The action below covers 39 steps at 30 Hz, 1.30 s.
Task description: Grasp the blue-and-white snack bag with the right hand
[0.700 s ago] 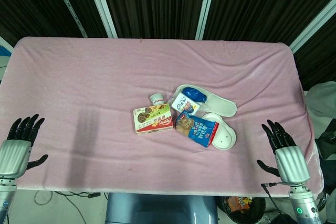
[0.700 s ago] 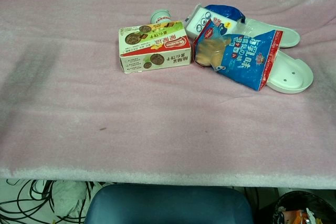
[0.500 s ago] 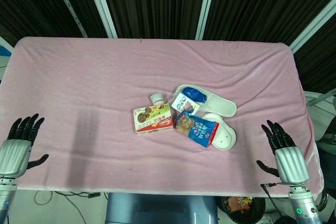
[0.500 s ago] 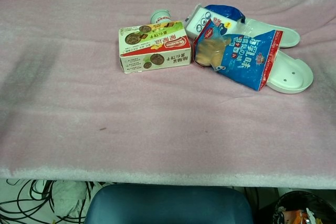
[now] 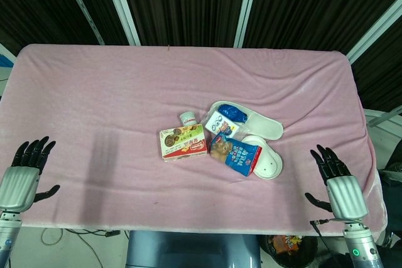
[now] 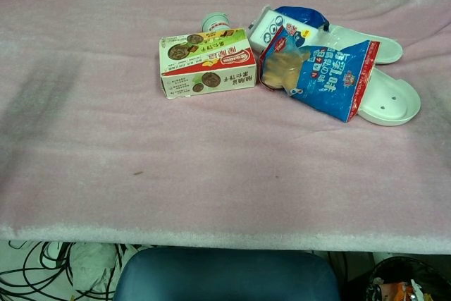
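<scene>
The blue-and-white snack bag (image 5: pixel 224 119) (image 6: pixel 285 25) lies near the table's middle, on the heel end of a white slipper (image 5: pixel 264 128) (image 6: pixel 370 44). In front of it lies a blue chip bag with red trim (image 5: pixel 237 155) (image 6: pixel 320 75), overlapping it in the chest view. My right hand (image 5: pixel 336 181) hovers at the table's front right edge, fingers spread and holding nothing, well to the right of and nearer than the bags. My left hand (image 5: pixel 22 175) is at the front left edge, also spread and empty. Neither hand shows in the chest view.
A green-and-red biscuit box (image 5: pixel 183 142) (image 6: pixel 207 62) sits left of the bags, with a small white cup (image 5: pixel 187 118) (image 6: pixel 215 22) behind it. A second white slipper (image 5: pixel 267 162) (image 6: pixel 391 103) lies under the chip bag. A pink cloth (image 5: pixel 113 92) covers the table.
My right hand has stayed almost in place over the table edge. The left hand has barely drifted. The objects have not moved.
</scene>
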{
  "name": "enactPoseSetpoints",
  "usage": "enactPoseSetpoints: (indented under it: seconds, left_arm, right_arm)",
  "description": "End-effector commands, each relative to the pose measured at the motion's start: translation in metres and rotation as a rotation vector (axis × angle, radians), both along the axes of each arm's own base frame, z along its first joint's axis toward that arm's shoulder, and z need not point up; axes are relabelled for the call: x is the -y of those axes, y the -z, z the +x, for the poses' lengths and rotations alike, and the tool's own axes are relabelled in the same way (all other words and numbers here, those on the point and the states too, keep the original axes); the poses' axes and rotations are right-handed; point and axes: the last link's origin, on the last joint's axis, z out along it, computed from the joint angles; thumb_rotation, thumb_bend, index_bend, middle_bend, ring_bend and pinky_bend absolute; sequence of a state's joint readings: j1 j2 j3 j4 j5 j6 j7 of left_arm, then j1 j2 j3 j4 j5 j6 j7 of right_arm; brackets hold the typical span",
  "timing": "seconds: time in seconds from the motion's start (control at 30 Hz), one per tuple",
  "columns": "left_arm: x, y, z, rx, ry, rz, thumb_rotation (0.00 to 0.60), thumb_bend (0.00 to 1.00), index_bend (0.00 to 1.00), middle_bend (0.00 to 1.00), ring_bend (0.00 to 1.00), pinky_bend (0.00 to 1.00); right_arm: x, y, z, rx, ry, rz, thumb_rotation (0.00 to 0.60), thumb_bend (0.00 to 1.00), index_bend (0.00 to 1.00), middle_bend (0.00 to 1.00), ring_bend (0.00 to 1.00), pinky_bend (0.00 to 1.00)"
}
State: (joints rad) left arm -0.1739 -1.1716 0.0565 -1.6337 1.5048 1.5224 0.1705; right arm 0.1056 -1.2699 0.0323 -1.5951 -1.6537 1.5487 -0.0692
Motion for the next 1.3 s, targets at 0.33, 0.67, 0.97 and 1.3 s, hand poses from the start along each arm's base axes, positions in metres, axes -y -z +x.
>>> enactPoseSetpoints:
  seconds: [0.33,0.67,0.97,1.3]
  left_arm:
    - [-0.003,0.0,0.0,0.019,-0.011,-0.006,0.6,0.0,0.0,0.0,0.0,0.0]
    - [-0.006,-0.003,-0.002,0.049,-0.032,-0.016,0.6,0.0,0.0,0.0,0.0,0.0]
    - [-0.008,-0.005,-0.003,0.081,-0.048,-0.034,0.6,0.0,0.0,0.0,0.0,0.0]
    - [-0.01,-0.006,-0.003,0.097,-0.066,-0.046,0.6,0.0,0.0,0.0,0.0,0.0]
  right_arm:
    - [0.016,0.027,0.046,0.079,-0.068,0.083,0.6,0.0,0.0,0.0,0.0,0.23]
    - [0.058,0.104,0.116,0.049,-0.12,0.198,0.6,0.0,0.0,0.0,0.0,0.23]
    - [0.089,0.15,0.143,0.007,-0.104,0.197,0.6,0.0,0.0,0.0,0.0,0.23]
    - [0.109,0.178,0.135,-0.116,-0.078,0.185,0.6,0.07,0.0,0.0,0.0,0.23]
